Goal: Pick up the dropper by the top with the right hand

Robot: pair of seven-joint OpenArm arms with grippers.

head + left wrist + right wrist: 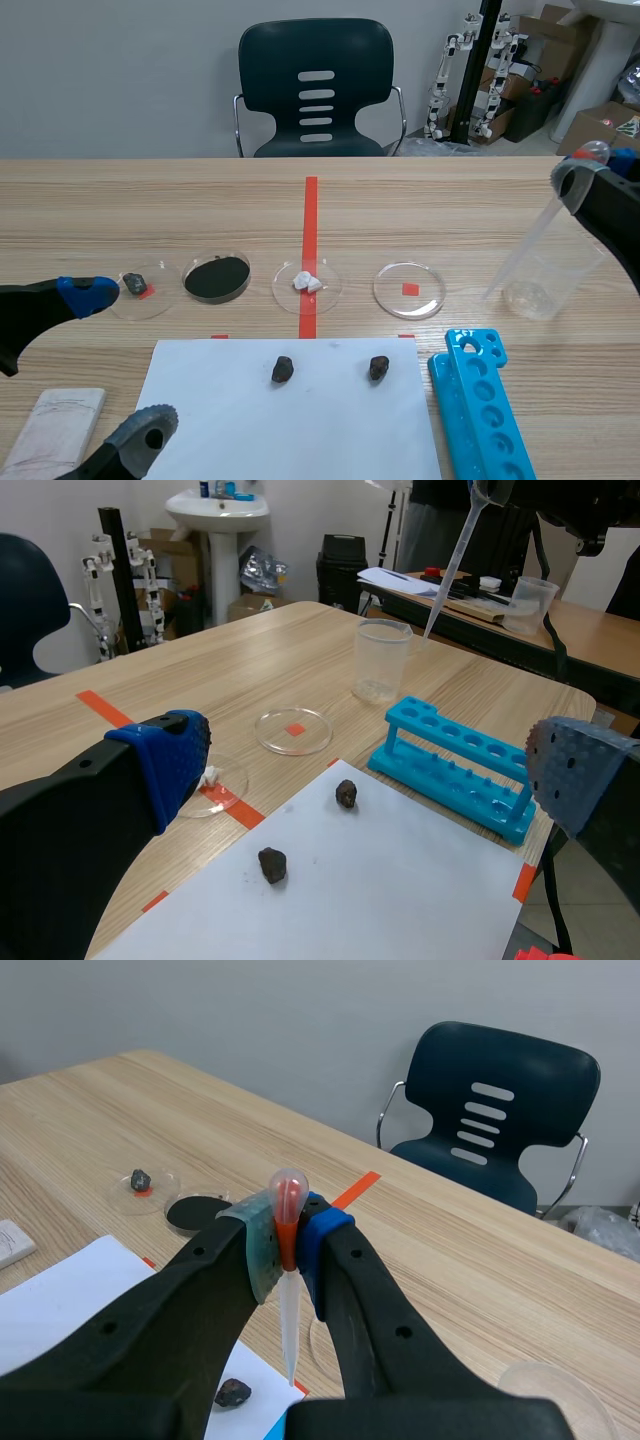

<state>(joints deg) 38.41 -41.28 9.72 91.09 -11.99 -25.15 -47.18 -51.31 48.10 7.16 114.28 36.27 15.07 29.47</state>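
The right pincer (pixel 288 1245) is clamped on the dropper (pixel 288 1290) just under its bulb, on the orange collar. The dropper hangs clear of the tabletop (pixel 150 210). Its long axis tilts: bulb high in the pincer, tip pointing down toward the tabletop and toward the left arm's side, ending beside the clear cup (pixel 545 280). The left pincer (pixel 115 360) hovers well above the tabletop with its fingers wide apart, holding nothing.

Nearest the robot lie a white sheet (pixel 300 420) with 2 dark lumps (pixel 283 369), a blue rack (pixel 480 400) beside it and a white block (pixel 60 425). Beyond them 4 clear dishes stand in a row: 1 with a dark stone (pixel 140 290), 1 with black powder (pixel 217 278), 1 with a white scrap (pixel 307 283) and 1 over a red tape square (pixel 409 289).

Past the tabletop's far edge stands a dark chair (pixel 316 90) against a grey wall, with cardboard boxes (pixel 600 125) to one side.
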